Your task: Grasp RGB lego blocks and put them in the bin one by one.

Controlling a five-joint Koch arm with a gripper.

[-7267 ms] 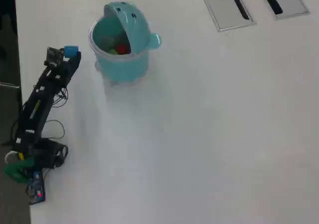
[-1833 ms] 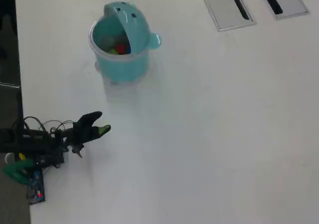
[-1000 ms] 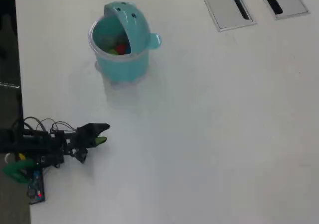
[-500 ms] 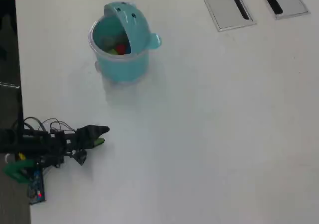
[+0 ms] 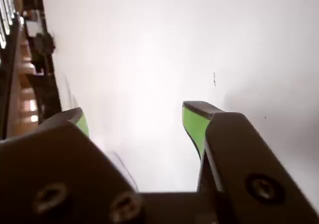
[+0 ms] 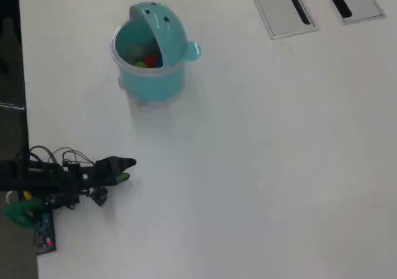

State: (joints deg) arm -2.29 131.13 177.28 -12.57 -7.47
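Observation:
The teal bin [image 6: 158,74] stands on the white table at the upper left of the overhead view, its domed lid flipped up. Inside it I see small bits of red [image 6: 151,60], lime green [image 6: 141,63] and blue [image 6: 159,61], the lego blocks lying together. My gripper [image 6: 127,170] is low at the left, well below the bin, near the arm's base. In the wrist view the gripper [image 5: 135,112] is open, its green-padded fingers [image 5: 194,124] wide apart with only bare white table between them. The bin and the blocks are out of the wrist view.
Two grey rectangular panels [image 6: 282,6] with dark slots sit in the table at the upper right. The table's left edge [image 6: 23,105] runs close to the arm's base, with cables and a circuit board [image 6: 44,239] there.

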